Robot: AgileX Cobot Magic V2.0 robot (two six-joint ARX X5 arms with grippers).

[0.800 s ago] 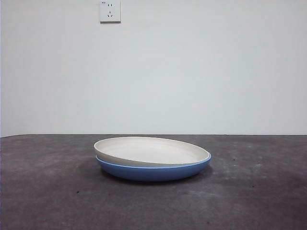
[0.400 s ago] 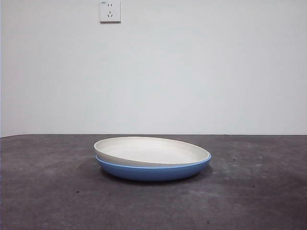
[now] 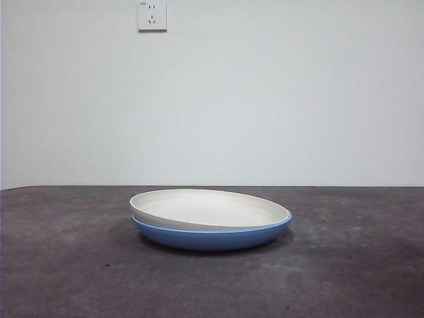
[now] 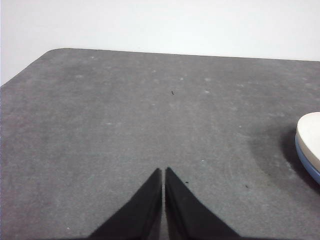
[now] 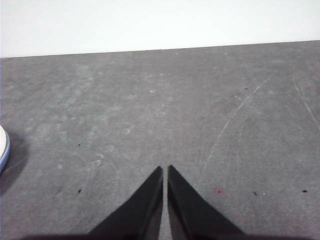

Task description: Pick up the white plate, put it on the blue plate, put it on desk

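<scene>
Your left gripper point(image 4: 163, 171) has its 2 jaws pressed together, holding nothing, above bare desk point(image 4: 125, 130). Your right gripper point(image 5: 165, 169) is likewise closed and empty. Neither arm shows in the front view. From each wrist camera you catch only a sliver of the stacked plates at the frame's edge. The white plate point(image 3: 209, 209) sits nested in the blue plate point(image 3: 212, 237), slightly tilted, and the blue plate rests on the desk. A wall socket point(image 3: 152, 15) sits high behind.

My left gripper point(image 4: 163, 172) hangs low over the desk point(image 4: 125, 125), jaws closed; my right gripper point(image 5: 165, 170) likewise, closed and empty.
</scene>
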